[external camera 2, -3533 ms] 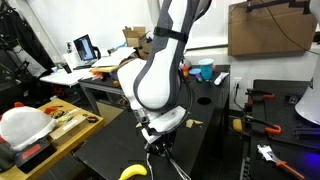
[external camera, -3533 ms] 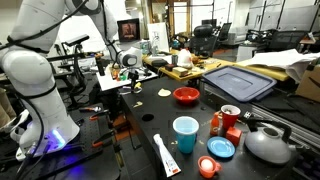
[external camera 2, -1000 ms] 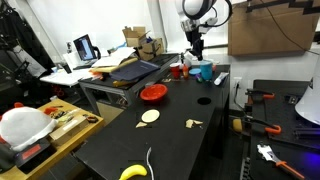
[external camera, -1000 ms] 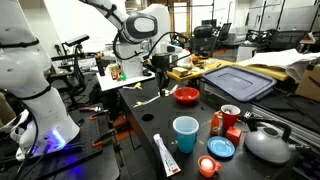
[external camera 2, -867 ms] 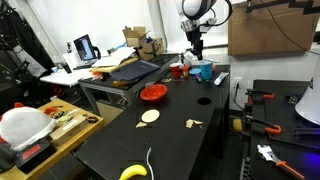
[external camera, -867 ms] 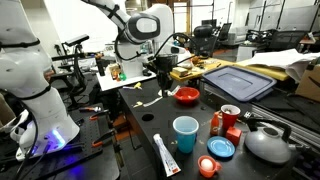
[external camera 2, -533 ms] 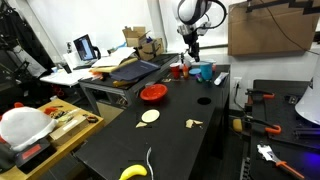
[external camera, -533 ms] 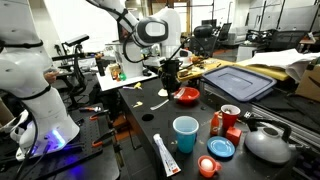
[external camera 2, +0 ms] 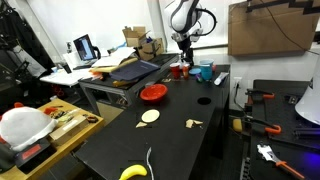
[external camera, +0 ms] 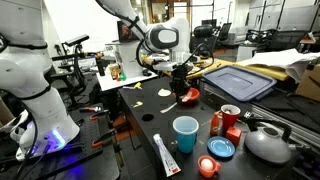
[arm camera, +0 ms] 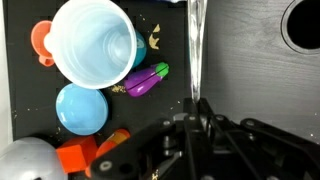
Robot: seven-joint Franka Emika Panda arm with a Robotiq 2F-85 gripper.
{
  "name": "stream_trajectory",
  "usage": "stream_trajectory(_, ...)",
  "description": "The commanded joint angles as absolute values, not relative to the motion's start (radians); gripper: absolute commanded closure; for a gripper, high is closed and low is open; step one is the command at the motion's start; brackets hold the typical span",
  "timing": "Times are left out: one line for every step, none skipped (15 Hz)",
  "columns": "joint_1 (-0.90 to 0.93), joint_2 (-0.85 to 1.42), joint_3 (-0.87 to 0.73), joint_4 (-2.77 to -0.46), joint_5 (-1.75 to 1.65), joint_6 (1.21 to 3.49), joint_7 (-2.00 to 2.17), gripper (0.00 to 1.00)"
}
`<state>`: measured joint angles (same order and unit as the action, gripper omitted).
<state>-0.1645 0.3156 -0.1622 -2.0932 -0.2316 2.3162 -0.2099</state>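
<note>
Counter (external camera: 138, 128), near to far: 1 white tube (external camera: 165, 155), 1 blue lid (external camera: 221, 148), 1 light-blue cup (external camera: 185, 133), 1 red bowl (external camera: 192, 97). Tool (arm camera: 196, 108) pinched together, silver utensil clamped. Wrist view: utensil runs from top centre straight down into the tool tips; cup upper left.

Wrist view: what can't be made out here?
All in the wrist view:
Robotiq gripper: shut on the utensil, but dark and out of focus.
Long silver utensil: top cut off by the frame edge, lower end hidden behind the gripper.
Silver rounded object: mostly cut off at the bottom-left corner.
</note>
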Motion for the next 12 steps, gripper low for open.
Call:
stream_trajectory(-0.169, 0.316, -0.158, -2.092, -0.233, 2.313, -0.209, 0.93)
stream_trajectory(-0.169, 0.316, -0.158, -2.092, -0.233, 2.313, -0.209, 0.93)
stream_trajectory(-0.169, 0.316, -0.158, -2.092, -0.233, 2.313, -0.209, 0.93)
stream_trajectory(-0.169, 0.316, -0.158, -2.092, -0.233, 2.313, -0.209, 0.93)
stream_trajectory(-0.169, 0.316, -0.158, -2.092, -0.233, 2.313, -0.209, 0.93)
stream_trajectory(-0.169, 0.316, -0.158, -2.092, -0.233, 2.313, -0.209, 0.93)
stream_trajectory(-0.164, 0.325, -0.166, -2.082, -0.257, 2.329, -0.199, 0.98)
stream_trajectory(-0.161, 0.339, -0.169, -2.071, -0.275, 2.345, -0.193, 0.98)
stream_trajectory(-0.157, 0.359, -0.17, -2.054, -0.294, 2.364, -0.188, 0.98)
stream_trajectory(-0.155, 0.375, -0.169, -2.041, -0.306, 2.384, -0.185, 0.98)
stream_trajectory(-0.155, 0.395, -0.164, -2.023, -0.308, 2.404, -0.19, 0.98)
stream_trajectory(-0.155, 0.416, -0.162, -2.002, -0.306, 2.419, -0.191, 0.98)
